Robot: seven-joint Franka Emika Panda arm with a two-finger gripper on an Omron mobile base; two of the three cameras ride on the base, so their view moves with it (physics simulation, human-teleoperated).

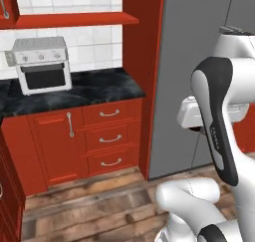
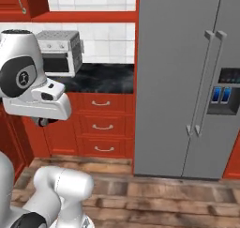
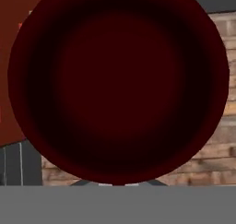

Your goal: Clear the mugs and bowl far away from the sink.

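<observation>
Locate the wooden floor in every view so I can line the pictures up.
Left base view: the wooden floor runs along the bottom, below the red drawers.
Right base view: the floor spans the bottom, under the grey fridge.
Hand view: the floor shows at the right edge, behind a dark red round thing.
Shared landmark: the red drawers beside the fridge, in both base views.

No legible text anywhere.

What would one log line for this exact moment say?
gripper: shut, apparently on dark-red round vessel | bowl or mug: unclear | ahead: grey fridge, red drawers | counter: toaster oven
</observation>
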